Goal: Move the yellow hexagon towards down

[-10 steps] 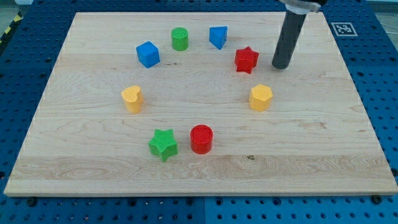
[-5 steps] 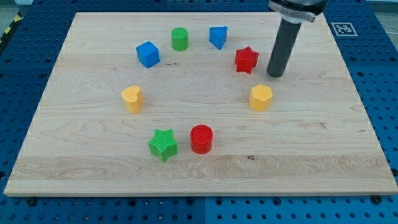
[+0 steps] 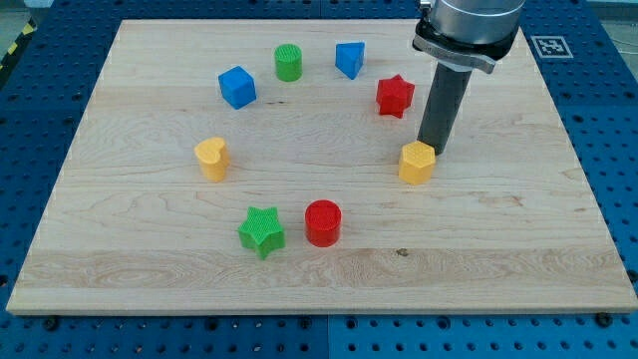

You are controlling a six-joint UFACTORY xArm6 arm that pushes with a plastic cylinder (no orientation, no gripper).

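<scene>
Yellow hexagon [image 3: 418, 163] seemingly touches my tip [image 3: 430, 149] beside it.

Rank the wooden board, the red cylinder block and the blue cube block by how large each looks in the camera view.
1. Wooden board, far the largest.
2 and 3. Red cylinder block and blue cube block look about alike; the cylinder sits nearer the view's bottom, perhaps closer to the camera, so I won't rank them.
</scene>
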